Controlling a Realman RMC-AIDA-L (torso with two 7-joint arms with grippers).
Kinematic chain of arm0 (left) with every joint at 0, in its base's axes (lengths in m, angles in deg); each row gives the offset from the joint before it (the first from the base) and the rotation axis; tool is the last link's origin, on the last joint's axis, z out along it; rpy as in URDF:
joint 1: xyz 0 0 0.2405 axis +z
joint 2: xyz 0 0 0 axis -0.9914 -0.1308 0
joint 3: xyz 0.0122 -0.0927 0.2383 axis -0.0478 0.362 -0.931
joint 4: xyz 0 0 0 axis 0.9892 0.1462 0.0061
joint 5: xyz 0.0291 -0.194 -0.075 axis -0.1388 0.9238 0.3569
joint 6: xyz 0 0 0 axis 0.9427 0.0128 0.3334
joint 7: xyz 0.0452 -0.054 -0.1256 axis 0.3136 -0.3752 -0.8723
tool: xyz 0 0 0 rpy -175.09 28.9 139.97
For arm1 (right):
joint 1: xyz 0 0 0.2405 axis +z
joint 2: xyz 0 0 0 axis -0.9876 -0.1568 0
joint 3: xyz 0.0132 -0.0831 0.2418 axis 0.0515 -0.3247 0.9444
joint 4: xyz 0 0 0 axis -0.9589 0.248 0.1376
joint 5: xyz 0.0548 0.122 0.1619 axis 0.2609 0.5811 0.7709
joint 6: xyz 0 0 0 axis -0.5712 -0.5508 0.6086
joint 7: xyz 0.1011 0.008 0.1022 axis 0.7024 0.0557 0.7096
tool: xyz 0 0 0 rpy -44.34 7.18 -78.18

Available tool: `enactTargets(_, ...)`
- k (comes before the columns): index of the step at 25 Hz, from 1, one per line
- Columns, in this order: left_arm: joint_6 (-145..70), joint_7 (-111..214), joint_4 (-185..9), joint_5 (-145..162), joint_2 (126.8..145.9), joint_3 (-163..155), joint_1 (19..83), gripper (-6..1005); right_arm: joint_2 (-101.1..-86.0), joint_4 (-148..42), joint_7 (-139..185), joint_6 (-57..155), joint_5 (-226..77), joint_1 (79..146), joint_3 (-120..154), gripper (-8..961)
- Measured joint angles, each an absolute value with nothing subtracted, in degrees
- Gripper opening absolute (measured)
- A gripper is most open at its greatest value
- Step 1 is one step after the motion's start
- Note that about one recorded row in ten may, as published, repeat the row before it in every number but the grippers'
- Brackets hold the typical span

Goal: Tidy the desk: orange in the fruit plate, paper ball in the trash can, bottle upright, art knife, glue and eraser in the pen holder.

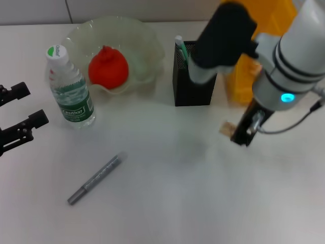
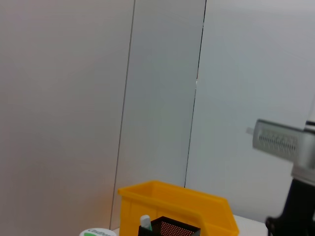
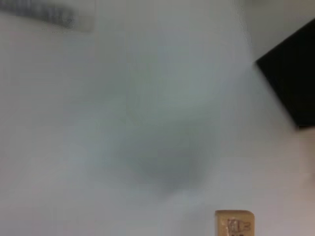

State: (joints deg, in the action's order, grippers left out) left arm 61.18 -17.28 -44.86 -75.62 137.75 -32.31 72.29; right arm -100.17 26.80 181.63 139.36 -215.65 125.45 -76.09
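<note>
1. Nearest the head camera lies the art knife (image 1: 95, 179), a grey pen-shaped tool flat on the desk (image 1: 203, 203), well apart from both arms and not yet put away.
2. Behind it the bottle (image 1: 70, 89) already stands upright, touching or just beside the fruit plate (image 1: 147, 43).
3. That plate holds the orange (image 1: 107, 67), so this step looks done.
4. Further right stands the pen holder (image 1: 190, 86), a black mesh box with a green, white-tipped stick in it that is probably the glue (image 1: 180, 48); I judge that item stowed too.
5. Beyond the holder sits a yellow bin (image 2: 177, 206), likely the trash can. No paper ball shows on the desk; whether it is inside cannot be seen.
6. At the right, the right gripper (image 1: 237, 133) hangs above the desk in front of the bin, its fingers clamped on a small tan block, apparently the eraser (image 3: 234, 223). It is beside the holder, not over it.
7. Over at the left edge, the left gripper (image 1: 18, 112) hovers near the bottle with its fingers apart and nothing between them.
8. By my judgement two things remain: the eraser to be dropped into the holder, then the knife to be fetched.
</note>
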Motion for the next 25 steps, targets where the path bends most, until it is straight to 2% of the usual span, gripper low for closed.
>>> enactTargets(8,61.1,-17.3,-45.1,-75.7,137.79,-32.2,72.0,757,-100.29,35.1,181.8,135.4,-220.6,125.5,-70.6,262)
enactTargets(25,60.1,-17.2,-45.7,-76.1,137.87,-32.4,71.8,756,-100.33,25.2,181.2,117.2,-222.8,126.2,-70.6,291)
